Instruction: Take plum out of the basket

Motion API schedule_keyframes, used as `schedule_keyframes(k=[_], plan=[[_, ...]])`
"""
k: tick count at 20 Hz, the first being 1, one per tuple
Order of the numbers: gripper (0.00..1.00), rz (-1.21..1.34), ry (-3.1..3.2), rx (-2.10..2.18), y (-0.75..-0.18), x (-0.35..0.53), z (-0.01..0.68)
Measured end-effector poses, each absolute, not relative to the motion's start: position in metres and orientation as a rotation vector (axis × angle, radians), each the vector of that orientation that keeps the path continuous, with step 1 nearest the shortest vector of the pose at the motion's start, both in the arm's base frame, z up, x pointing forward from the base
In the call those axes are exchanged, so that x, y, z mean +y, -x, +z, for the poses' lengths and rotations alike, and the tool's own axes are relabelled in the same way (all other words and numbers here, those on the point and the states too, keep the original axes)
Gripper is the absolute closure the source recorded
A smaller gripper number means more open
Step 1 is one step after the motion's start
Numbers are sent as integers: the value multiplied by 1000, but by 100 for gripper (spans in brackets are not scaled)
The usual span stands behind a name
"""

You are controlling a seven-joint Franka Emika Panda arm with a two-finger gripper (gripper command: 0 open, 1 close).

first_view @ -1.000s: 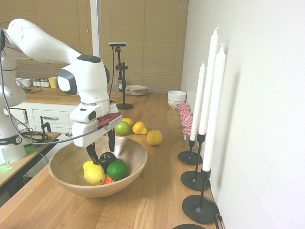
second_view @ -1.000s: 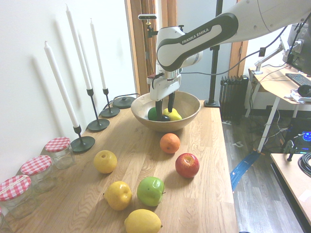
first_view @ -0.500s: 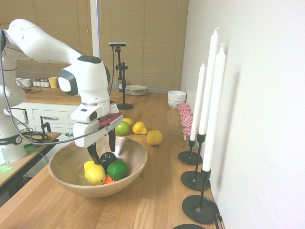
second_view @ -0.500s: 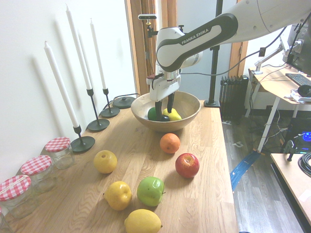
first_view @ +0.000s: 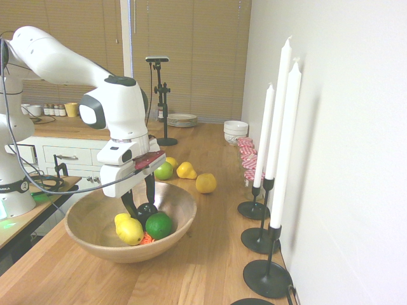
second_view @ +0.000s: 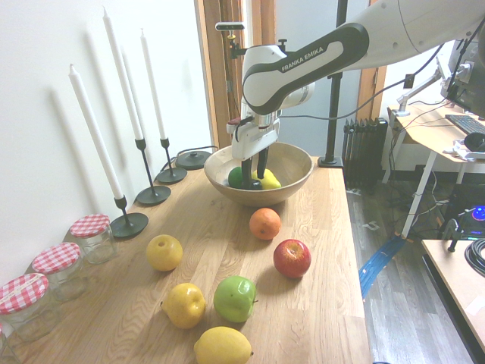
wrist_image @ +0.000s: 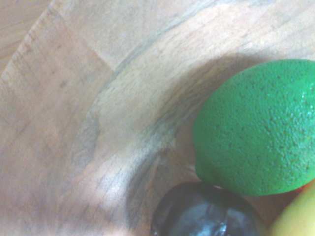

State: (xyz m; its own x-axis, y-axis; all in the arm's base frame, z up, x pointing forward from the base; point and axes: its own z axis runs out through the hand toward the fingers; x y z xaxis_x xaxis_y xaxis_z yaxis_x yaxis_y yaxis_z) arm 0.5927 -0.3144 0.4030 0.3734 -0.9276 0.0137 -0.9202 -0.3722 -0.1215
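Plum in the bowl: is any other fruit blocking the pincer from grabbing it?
Nothing visible blocks it. The pincer sits right over the plum, a finger on each side. The lime and lemon crowd beside it in the basket.

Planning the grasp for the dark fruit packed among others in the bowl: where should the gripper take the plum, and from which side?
Probably from above, fingers across the plum's widest middle. It is small and round, sitting low in the basket against the lime and lemon, so side access looks blocked. The gripper stands open over it.
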Motion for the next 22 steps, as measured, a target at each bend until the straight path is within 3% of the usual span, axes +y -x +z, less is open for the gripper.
schedule_keyframes(k=[13,16,22], plan=[[100,-59,2527,1713,-590,-323,374],[100,-153,2532,1674,-593,-312,413],[100,-400,2562,1523,-577,-246,558]])
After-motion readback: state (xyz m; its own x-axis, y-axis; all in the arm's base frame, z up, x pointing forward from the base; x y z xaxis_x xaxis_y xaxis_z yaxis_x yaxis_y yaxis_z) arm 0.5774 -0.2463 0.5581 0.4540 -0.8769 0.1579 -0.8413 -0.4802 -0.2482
